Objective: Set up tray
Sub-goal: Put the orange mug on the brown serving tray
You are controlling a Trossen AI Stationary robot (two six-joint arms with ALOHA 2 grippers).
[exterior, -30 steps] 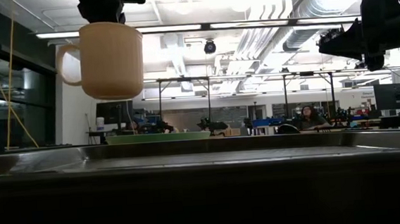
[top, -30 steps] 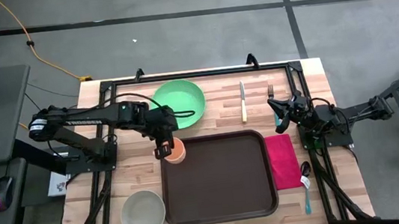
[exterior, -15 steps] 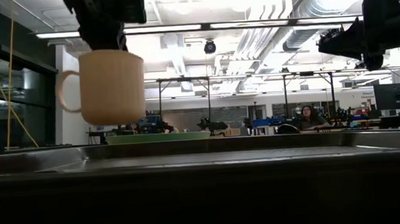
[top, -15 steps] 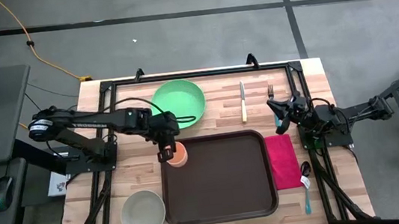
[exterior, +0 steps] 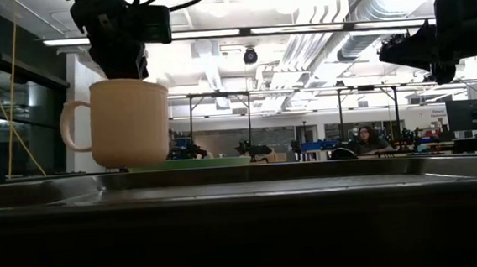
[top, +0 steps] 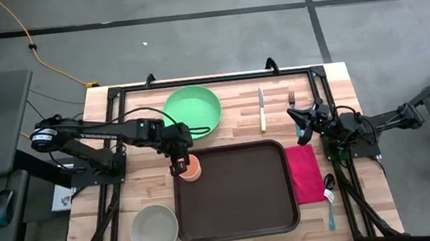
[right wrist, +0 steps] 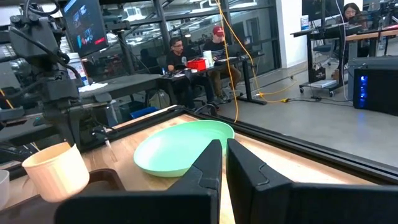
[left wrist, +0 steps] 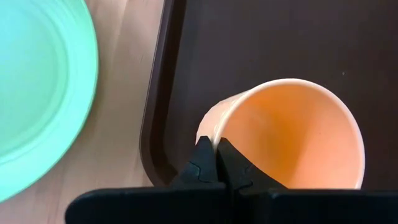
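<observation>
Left pincer (top: pixel 178 164) clamped on the cup (top: pixel 191 168) rim, cup over the tray's (top: pixel 239 191) far-left corner. Right pincer (top: pixel 303 123) closed, empty, near the counter's right edge by the fork (top: pixel 291 98).

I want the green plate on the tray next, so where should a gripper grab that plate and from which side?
Probably by its raised rim. The green plate lies flat on the wood beyond the tray, so only its edge offers a pinch: one finger inside, one outside, coming down from above. The rim nearest the tray looks easiest, though the left gripper is shut on the mug there; the right gripper is free.
</observation>
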